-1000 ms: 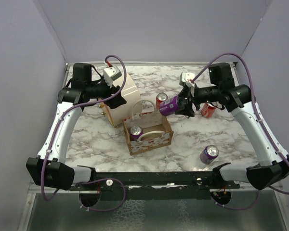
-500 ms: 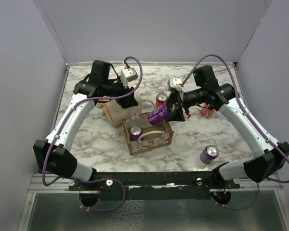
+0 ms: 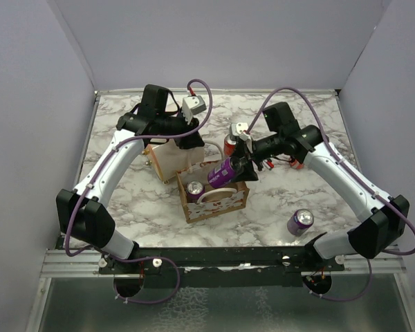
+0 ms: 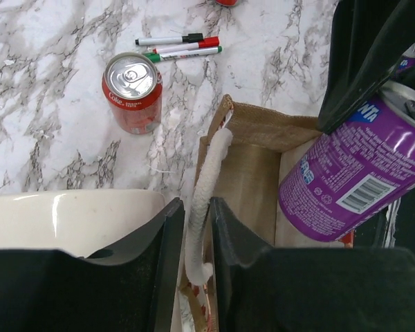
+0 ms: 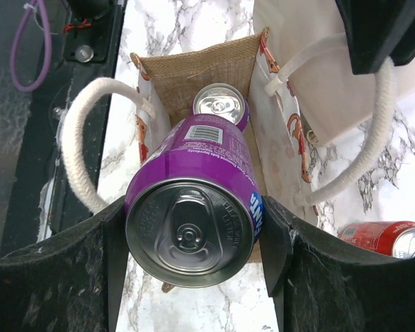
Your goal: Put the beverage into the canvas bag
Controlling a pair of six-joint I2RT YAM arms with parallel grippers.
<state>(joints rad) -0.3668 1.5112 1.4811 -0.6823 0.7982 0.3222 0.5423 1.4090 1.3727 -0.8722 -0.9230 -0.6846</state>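
Note:
The canvas bag stands open at mid-table, tan inside, with one purple can upright in it. My right gripper is shut on the beverage, a purple Fanta can, and holds it tilted, bottom end down, over the bag's mouth. In the right wrist view the can's top fills the space between the fingers. My left gripper is shut on the bag's far white loop handle, at the bag's back edge.
A cream cylinder stands right behind the bag, under my left wrist. A red Coke can stands behind the bag, another red can is partly hidden by the right arm, and a purple can stands front right. Markers lie to the right of the Coke can.
My left arm swung right and its gripper closed on the bag's handle. My right arm carried the purple can left and down until it hangs over the bag's mouth.

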